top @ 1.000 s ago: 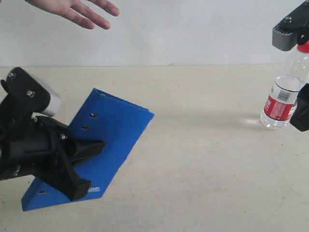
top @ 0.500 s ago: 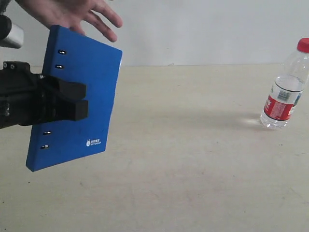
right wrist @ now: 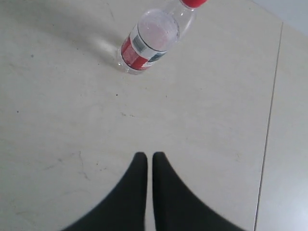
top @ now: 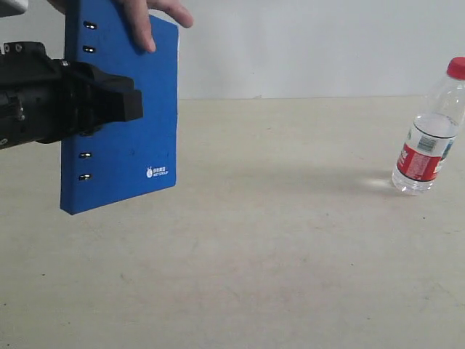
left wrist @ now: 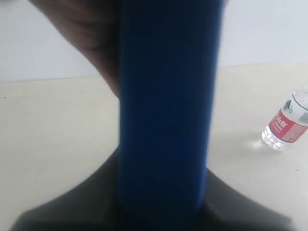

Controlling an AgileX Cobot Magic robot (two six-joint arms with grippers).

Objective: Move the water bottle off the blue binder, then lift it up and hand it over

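Observation:
The blue binder hangs upright in the air at the left, clamped in my left gripper, which is shut on its edge. A person's hand grips the binder's top. In the left wrist view the binder fills the middle between the jaws, with the hand behind it. The water bottle, clear with a red cap and red label, stands on the table at the far right, also seen as the bottle and the bottle. My right gripper is shut, empty, above the table and apart from the bottle.
The beige table stretches between binder and bottle, backed by a white wall. A seam runs through the table surface beside the right gripper.
The left gripper has raised the binder from the table to upright and higher. The person's hand has come down and taken hold of its top. The right gripper has left the exterior view.

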